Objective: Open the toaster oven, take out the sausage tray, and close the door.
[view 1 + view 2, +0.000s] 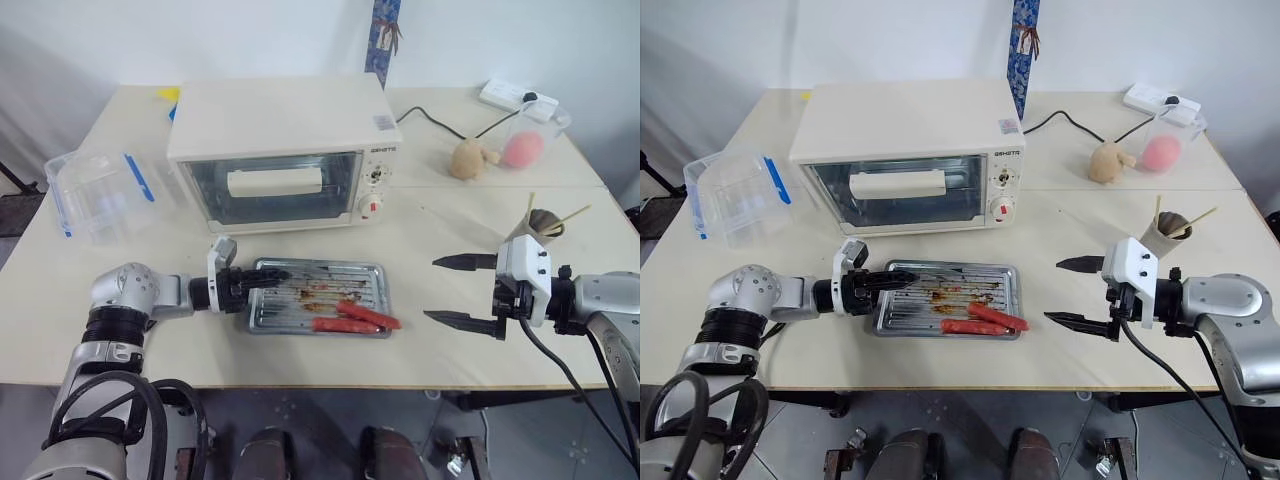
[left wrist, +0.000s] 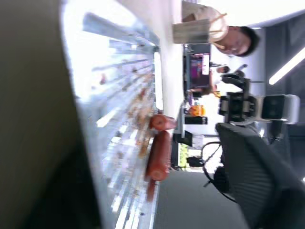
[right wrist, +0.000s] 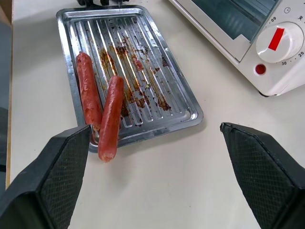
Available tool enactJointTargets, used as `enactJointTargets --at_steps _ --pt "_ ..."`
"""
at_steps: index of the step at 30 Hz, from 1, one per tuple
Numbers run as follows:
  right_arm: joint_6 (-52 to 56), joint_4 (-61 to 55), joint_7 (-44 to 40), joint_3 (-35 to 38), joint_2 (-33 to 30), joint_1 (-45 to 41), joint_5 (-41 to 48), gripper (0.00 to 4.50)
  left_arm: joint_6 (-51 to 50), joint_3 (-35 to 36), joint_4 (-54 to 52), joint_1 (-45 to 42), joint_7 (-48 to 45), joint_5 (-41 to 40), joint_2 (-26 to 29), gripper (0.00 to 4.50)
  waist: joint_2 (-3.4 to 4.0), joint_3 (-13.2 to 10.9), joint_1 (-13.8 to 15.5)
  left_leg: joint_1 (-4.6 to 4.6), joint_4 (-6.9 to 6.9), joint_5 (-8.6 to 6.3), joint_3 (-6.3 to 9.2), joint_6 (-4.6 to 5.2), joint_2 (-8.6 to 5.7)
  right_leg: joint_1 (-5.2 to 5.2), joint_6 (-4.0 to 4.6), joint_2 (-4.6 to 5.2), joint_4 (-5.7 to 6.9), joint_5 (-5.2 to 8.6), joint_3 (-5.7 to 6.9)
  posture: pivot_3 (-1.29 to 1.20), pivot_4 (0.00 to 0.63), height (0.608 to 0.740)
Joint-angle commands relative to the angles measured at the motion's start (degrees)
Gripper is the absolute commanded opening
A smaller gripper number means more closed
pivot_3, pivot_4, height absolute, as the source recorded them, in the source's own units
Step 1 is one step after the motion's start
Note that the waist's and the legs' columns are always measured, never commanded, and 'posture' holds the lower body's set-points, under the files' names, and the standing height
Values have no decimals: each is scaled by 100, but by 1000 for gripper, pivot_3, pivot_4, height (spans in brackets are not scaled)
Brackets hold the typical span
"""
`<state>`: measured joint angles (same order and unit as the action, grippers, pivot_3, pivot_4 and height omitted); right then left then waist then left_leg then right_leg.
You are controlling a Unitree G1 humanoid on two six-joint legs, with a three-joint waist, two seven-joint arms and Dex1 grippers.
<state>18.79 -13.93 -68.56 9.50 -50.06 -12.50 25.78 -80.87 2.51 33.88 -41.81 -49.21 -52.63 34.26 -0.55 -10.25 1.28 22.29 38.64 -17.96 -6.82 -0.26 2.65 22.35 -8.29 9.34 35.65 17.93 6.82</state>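
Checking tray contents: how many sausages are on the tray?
2, both at the sausage tray's near right corner: one sausage inside, the other sausage beside it, its end overhanging the rim.

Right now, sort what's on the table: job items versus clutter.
Job items:
toaster oven
its door, shut
sausage tray, out on the table, two sausages on it
left end effector, at the tray's edge

Clutter:
clear plastic box
paper cup with sticks
power strip
pink item in a clear cup
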Motion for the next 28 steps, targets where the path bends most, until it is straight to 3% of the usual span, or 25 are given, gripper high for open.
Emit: enactJointTargets --at_steps 1,7,13,16,19,23,28 --pt "-100 0 -54 101 -133 -116 55 4500 14 -3 -113 218 11 423 341 4484 0 0 -14 0 0 0 0 0 1 1 0 0 5 0 0 0 150 740" --pt "-227 195 -182 -10 -126 -244 -12 4500 145 247 -1112 671 -300 416 1318 4484 -5 -3 -203 -5 -22 1 -9 -3 6 20 3 -2 18 1 -11 0 150 740" --pt "-465 570 -397 -218 -55 -437 -76 4500 3461 1167 -2279 1802 -1357 950 1312 4484 -12 -7 -195 -2 -37 1 -14 -3 4 22 2 0 0 1 -11 0 150 740" --pt "-654 819 -472 -342 -6 -525 -160 4500 4892 1271 -2491 2286 -1682 1494 1319 4484 -19 -11 -130 4 -31 0 -17 -3 5 23 3 0 -9 1 -10 0 150 740" --pt "-999 1181 -449 -508 37 -547 -451 4500 6180 1351 -2354 2670 -1954 2013 1323 4484 -20 -11 -124 4 -30 -1 -18 -1 4 21 3 1 -11 1 -10 0 150 740" --pt "-1313 1496 -302 -588 40 -445 -759 4500 6979 1244 -1896 2957 -2915 2222 1531 4484 -19 -11 -142 4 -33 -1 -24 0 5 25 3 1 -11 1 -8 0 150 740" --pt "-1415 1485 23 -470 92 -104 -838 4500 7102 1198 -1503 2893 -3166 2337 1527 4484 -19 -12 -133 5 -34 -2 -26 1 5 28 3 2 -6 1 -9 0 150 740"
